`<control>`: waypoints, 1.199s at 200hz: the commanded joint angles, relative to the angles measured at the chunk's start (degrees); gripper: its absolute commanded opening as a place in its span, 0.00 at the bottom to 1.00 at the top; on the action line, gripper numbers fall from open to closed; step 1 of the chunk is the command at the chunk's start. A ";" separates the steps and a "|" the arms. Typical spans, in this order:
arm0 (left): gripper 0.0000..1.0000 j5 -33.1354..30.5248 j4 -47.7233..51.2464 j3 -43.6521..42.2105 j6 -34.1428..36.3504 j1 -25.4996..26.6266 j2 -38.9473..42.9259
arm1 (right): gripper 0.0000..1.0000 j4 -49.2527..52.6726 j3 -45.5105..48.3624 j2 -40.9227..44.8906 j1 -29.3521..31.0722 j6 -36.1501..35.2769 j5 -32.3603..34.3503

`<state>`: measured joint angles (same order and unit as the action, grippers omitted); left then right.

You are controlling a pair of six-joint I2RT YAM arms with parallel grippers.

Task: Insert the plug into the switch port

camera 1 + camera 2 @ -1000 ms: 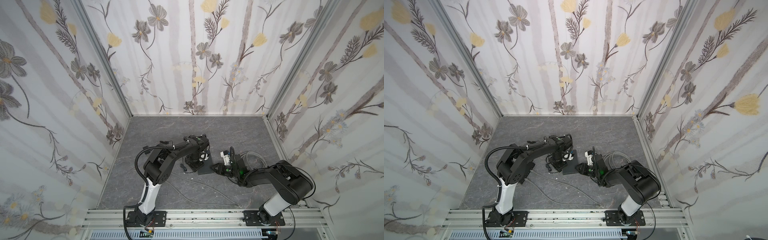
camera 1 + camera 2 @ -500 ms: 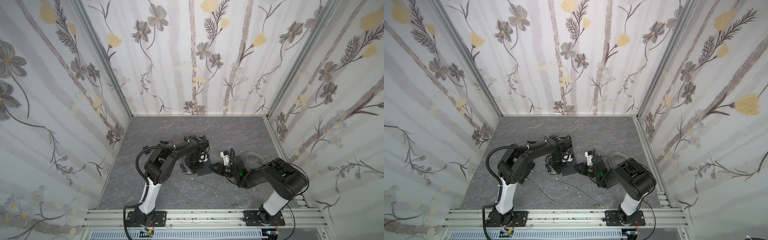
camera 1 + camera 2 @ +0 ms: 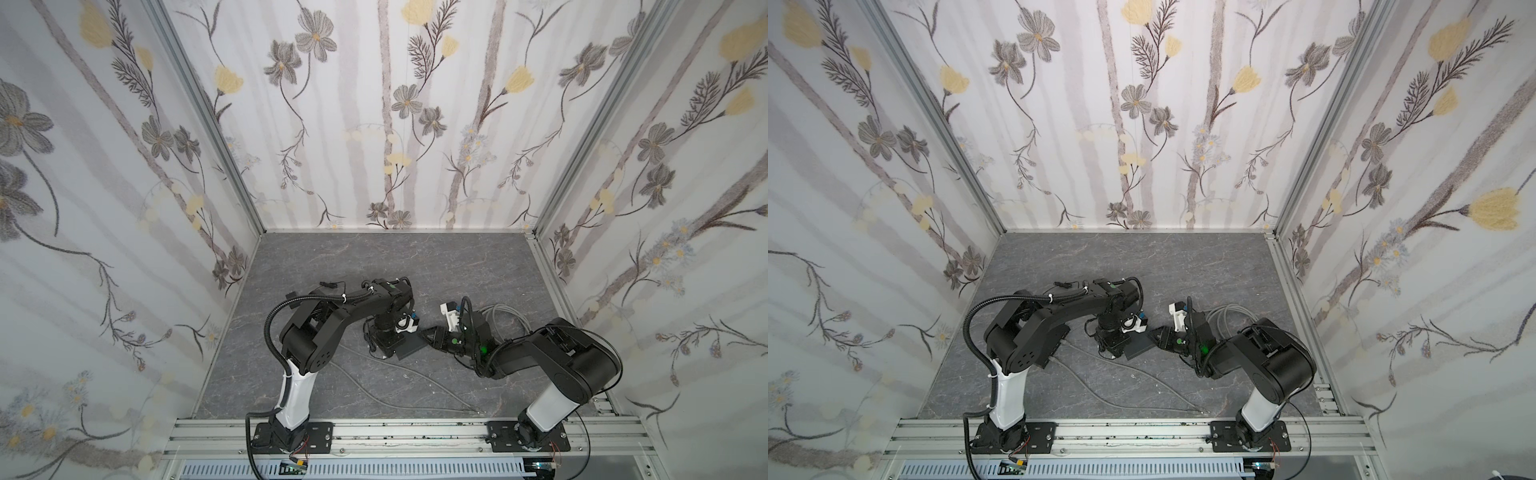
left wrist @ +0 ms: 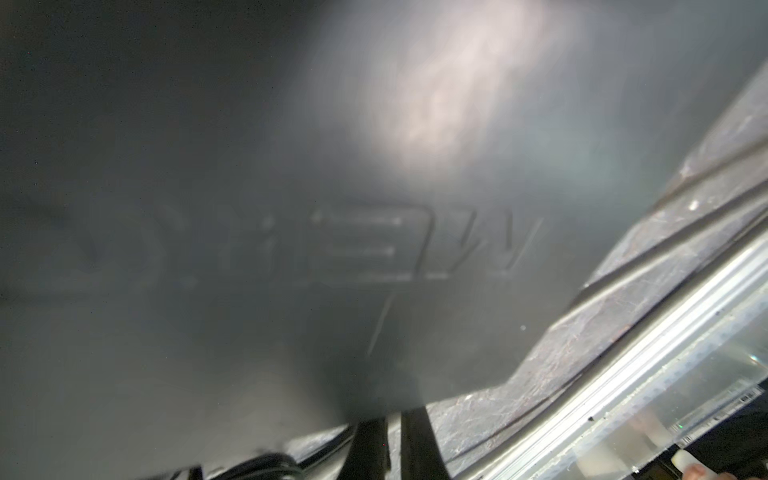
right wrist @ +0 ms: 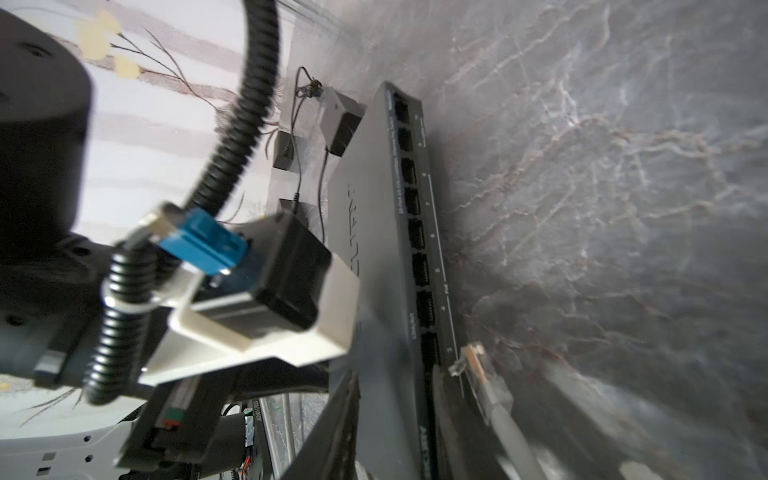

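The switch (image 3: 409, 349) (image 3: 1138, 351) is a flat dark box on the grey floor. My left gripper (image 3: 384, 338) (image 4: 395, 411) is shut and empty, its tips down beside the switch, against its edge. My right gripper (image 3: 428, 333) (image 3: 1154, 333) reaches in at the switch's right end. In the right wrist view the row of ports (image 5: 415, 241) runs along the switch (image 5: 374, 199). The clear plug (image 5: 471, 361) sticks out beyond the fingers, tip beside the nearest visible port and outside it. Its grey cable (image 5: 503, 415) runs back toward the gripper. One finger (image 5: 332, 419) lies over the switch's top.
A coil of grey cable (image 3: 505, 311) lies behind the right arm. A thin cable (image 3: 399, 376) trails over the floor toward the front rail (image 3: 374, 432). Small black boxes on thin wires (image 5: 340, 120) sit past the switch's far end. Patterned walls enclose three sides.
My right gripper has hardly moved. The left arm stays pressed against the switch's edge, and neither gripper's opening has changed.
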<state>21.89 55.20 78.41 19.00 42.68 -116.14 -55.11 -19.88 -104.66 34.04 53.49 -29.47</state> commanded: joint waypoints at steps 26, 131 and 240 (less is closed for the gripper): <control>0.00 5.74 -61.08 -1.00 0.21 0.13 -0.91 | 0.31 -0.34 0.18 -0.93 0.80 1.69 -20.32; 0.00 5.76 -45.90 10.48 6.13 -2.43 -3.35 | 0.41 5.63 -0.01 1.86 -0.47 0.34 -15.87; 0.21 10.78 -47.08 9.93 8.56 -5.21 -3.55 | 0.48 17.53 -2.68 5.27 -5.29 -4.61 -11.08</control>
<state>23.35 23.18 89.36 26.74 37.26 -120.86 -40.66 -21.50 -101.49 30.28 51.72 -34.52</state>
